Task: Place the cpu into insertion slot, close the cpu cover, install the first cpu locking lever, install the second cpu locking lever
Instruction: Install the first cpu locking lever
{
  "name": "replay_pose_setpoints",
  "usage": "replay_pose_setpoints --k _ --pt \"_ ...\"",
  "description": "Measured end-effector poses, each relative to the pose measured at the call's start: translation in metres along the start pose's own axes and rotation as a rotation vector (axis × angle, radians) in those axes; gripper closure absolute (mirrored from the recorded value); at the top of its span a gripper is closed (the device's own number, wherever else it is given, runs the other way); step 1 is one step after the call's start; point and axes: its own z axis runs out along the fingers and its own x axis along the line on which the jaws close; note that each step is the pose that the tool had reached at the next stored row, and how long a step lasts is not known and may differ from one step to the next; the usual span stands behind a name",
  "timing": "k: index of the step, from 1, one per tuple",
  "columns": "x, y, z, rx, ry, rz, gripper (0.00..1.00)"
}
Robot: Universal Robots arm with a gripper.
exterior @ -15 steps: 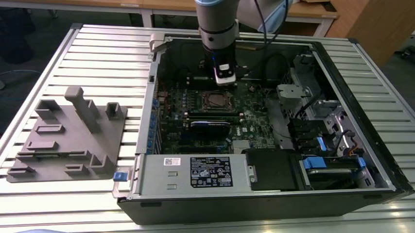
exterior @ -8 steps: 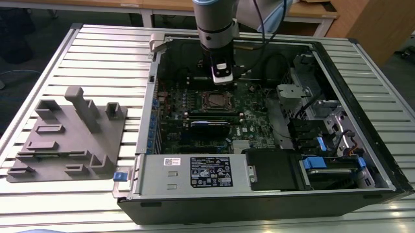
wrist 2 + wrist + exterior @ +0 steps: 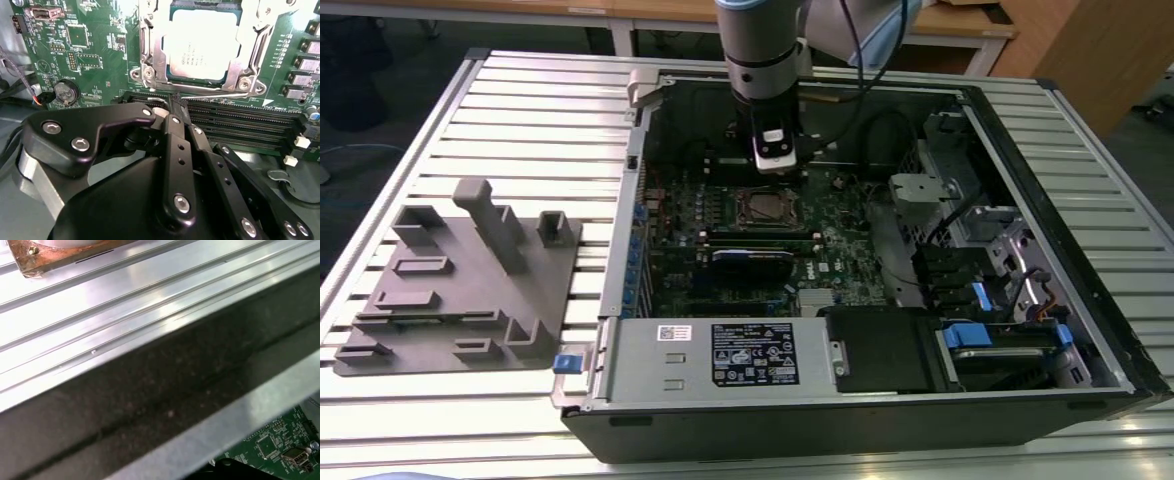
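Gripper (image 3: 774, 165) hung from the grey arm just above the far edge of the insertion slot (image 3: 762, 209) in the exterior view, inside the open computer case (image 3: 1067, 330) lying on its side. From there its fingertips were too small to judge. The slot sat on the green motherboard (image 3: 834, 262), with a dark centre inside a metal rim. A grey fixture block (image 3: 460, 285) stood on the slatted metal bench (image 3: 520, 100) toward the exterior view's left, well apart from the case. Wooden desks ran along the back of the room.

In the second wrist view the gripper (image 3: 176, 102) had its black fingers (image 3: 172, 125) drawn together to a narrow point with nothing between them, the tip poised over the memory slots (image 3: 240, 125) just beside the socket. The cpu (image 3: 200, 45) already lay flat in the socket, its pale metal top showing through the window of the cpu cover (image 3: 150, 50), which looked to be folded down over it. A thin locking lever (image 3: 215, 91) ran along the near edge of the frame, close to the fingertip. The work appeared to stand at the lever stage: pressing well would mean pushing on the wire itself, low and steady, and keeping clear of the memory slots and the round coin cell (image 3: 66, 93).

In the first wrist view the slatted bench (image 3: 125, 295) and the dark case wall (image 3: 165, 405) lay close by, with a corner of the motherboard (image 3: 280, 445) beyond
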Motion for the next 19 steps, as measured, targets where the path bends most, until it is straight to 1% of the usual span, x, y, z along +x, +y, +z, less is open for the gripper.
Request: replay_pose_setpoints --k 9,14,19 --pt "0.0001 -0.0010 0.0026 0.0001 -0.0003 0.001 0.89" --pt "-0.0006 -0.0023 0.0025 0.0000 -0.0003 0.001 0.89" --pt "-0.0008 -0.0027 0.0024 0.0017 -0.0011 0.000 0.89"
